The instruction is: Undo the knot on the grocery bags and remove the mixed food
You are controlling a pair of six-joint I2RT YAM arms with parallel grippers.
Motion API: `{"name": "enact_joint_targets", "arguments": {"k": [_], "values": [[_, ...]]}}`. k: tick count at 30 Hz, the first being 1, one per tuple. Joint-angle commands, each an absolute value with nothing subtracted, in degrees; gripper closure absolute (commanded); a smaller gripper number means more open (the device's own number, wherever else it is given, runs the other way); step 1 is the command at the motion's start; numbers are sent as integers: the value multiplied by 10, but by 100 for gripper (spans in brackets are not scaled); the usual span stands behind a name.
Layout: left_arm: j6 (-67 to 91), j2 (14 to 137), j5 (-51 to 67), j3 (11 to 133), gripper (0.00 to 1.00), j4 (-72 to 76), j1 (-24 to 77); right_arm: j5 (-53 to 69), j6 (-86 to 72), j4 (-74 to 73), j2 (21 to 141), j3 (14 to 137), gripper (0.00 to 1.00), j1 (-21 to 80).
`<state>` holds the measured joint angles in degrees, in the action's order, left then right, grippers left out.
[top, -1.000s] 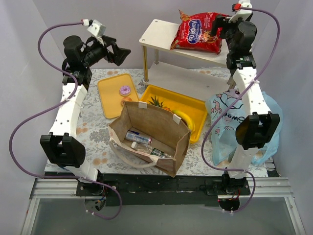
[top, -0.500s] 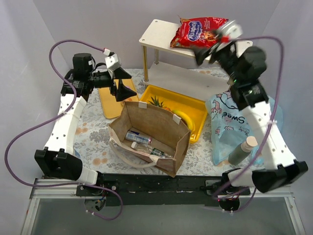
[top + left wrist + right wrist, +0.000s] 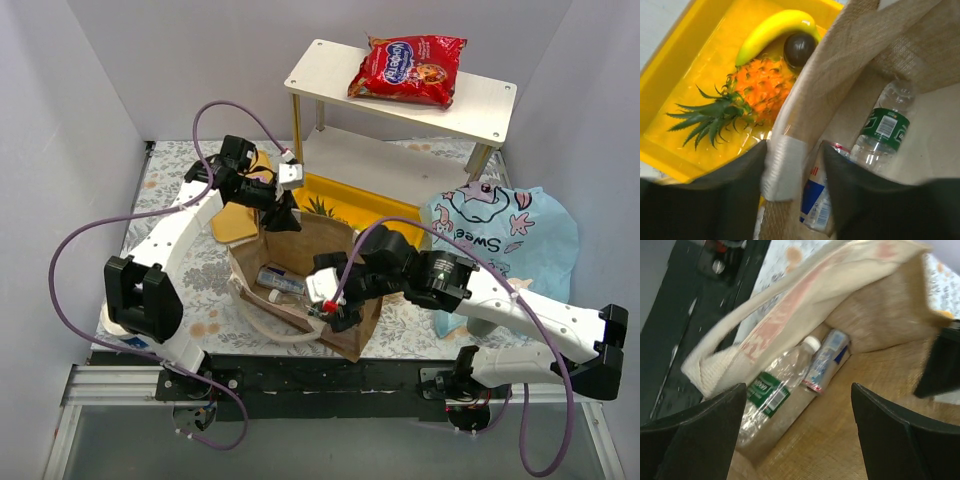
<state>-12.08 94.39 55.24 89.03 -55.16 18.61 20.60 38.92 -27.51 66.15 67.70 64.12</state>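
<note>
At the twelve o'clock rim of the brown paper bag [image 3: 352, 318], my left gripper [image 3: 792, 165] stands astride the wall. Its fingers are spread to either side of the cream patch [image 3: 785, 170] and, as far as I can judge, are not pinching it. My right gripper [image 3: 799, 387] hangs over the bag's mouth from about four o'clock, fingers wide apart and holding nothing. On the bag's floor the clear bottle [image 3: 772, 397] and the small can [image 3: 827, 360] lie side by side, the can at the bottle's one o'clock in my right wrist view. Just beyond the rim, the pineapple [image 3: 760, 95], the banana [image 3: 775, 30] and a dark round fruit [image 3: 799, 48] sit in the yellow tray [image 3: 685, 75]. The red cookie packet [image 3: 405, 68] rests on the shelf [image 3: 330, 70], and the blue plastic bag [image 3: 500, 240] slumps at three o'clock. I think the sound course is to close my left fingers squarely on the patch and keep that wall upright. Then my right can go down clear of the cream handle [image 3: 715, 370], turn across the bottle's body near its label and lift straight up, so the bag does not drag along.
</note>
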Motion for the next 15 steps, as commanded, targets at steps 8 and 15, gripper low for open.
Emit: {"name": "enact_joint_targets", "arguments": {"k": [8, 15], "values": [[-147, 718, 525, 875, 100, -688, 194, 134, 551, -291, 622, 577, 7, 767], [-151, 469, 564, 750, 100, -710, 199, 41, 648, -222, 570, 447, 7, 867]]}}
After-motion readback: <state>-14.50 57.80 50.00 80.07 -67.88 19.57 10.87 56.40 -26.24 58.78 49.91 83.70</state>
